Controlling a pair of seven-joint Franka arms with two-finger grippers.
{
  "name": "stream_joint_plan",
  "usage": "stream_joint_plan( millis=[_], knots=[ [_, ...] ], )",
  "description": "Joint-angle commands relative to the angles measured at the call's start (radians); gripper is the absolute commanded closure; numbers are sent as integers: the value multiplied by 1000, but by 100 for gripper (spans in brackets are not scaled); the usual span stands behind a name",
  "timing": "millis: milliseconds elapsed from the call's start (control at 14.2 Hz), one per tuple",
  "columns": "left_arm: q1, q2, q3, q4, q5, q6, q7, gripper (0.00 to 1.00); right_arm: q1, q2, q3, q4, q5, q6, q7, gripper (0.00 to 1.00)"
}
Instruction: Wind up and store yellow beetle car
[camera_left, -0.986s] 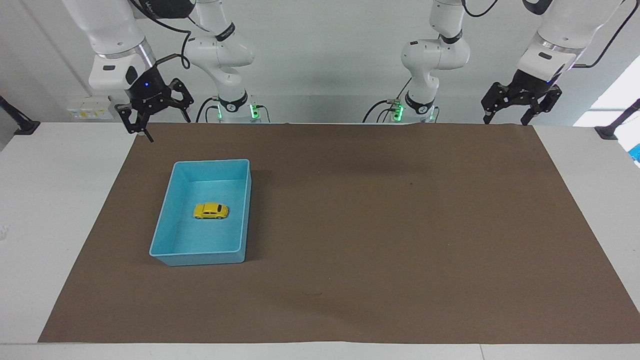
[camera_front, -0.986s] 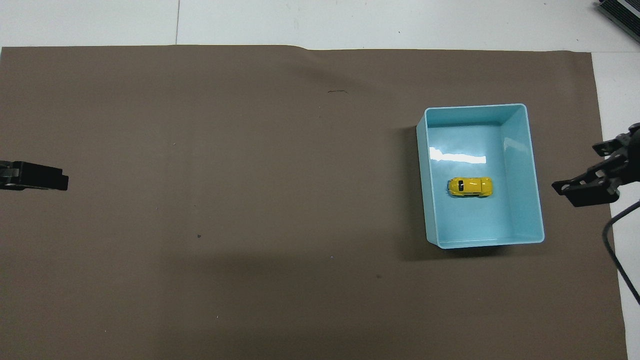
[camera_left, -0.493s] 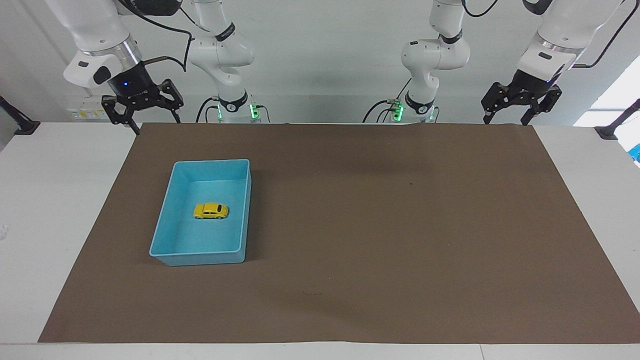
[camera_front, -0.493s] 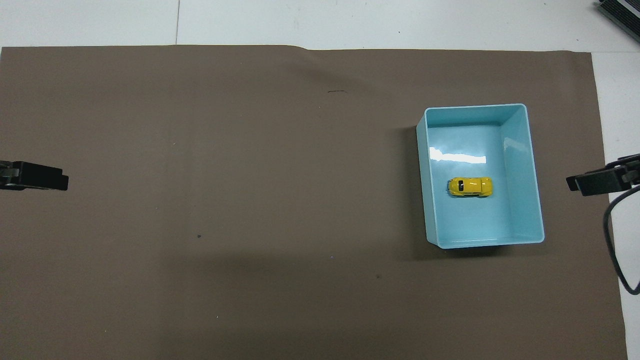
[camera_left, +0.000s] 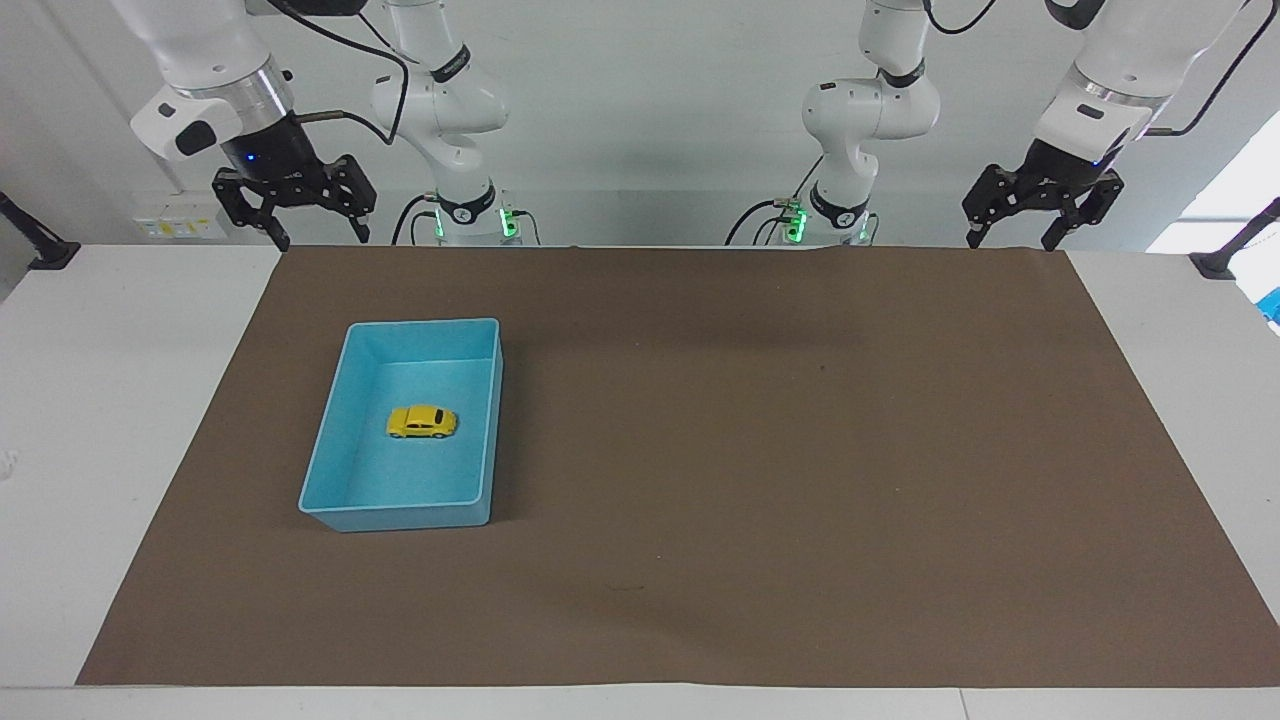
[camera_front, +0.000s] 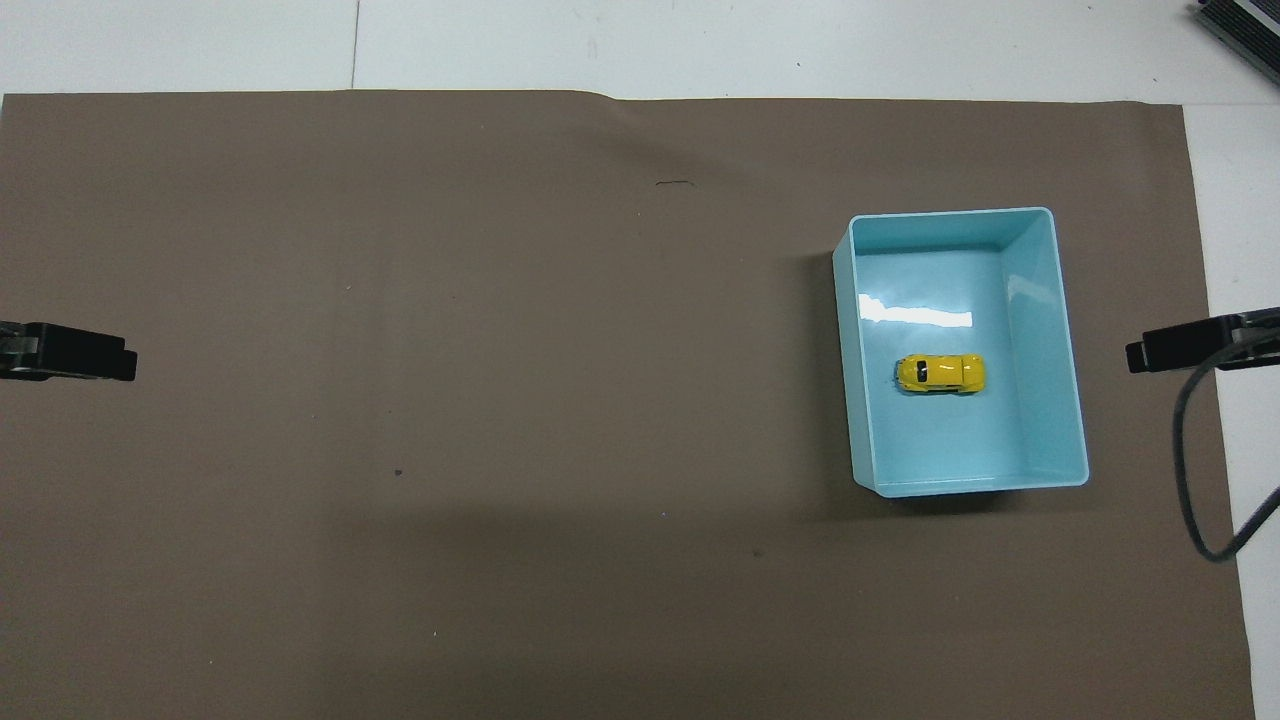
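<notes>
Glossy smooth plastic blue bin (camera_front: 1040, 300), shiny yellow beetle car (camera_front: 940, 373) inside; matt brown paper sheet (camera_front: 500, 400) covering the smooth white table (camera_front: 700, 45)

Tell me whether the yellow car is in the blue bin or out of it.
In. The yellow beetle car sits on its wheels on the floor of the blue bin.

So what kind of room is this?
Probably a robot lab: two white arms hold the left gripper and right gripper above a table's brown mat, with a blue bin.

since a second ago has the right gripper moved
Yes. The right gripper has risen and swung back toward the robots, away from the brown mat's corner.
</notes>
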Motion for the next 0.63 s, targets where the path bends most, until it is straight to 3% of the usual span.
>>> stream_joint_plan(
  millis=[0, 563],
  knots=[
    [17, -3, -8, 7, -12, -17, 7, 0, -4, 0, 9, 25, -55, -21, 54, 0],
    [17, -3, -8, 7, -12, -17, 7, 0, -4, 2, 40, 25, -48, -12, 132, 0]
  ],
)
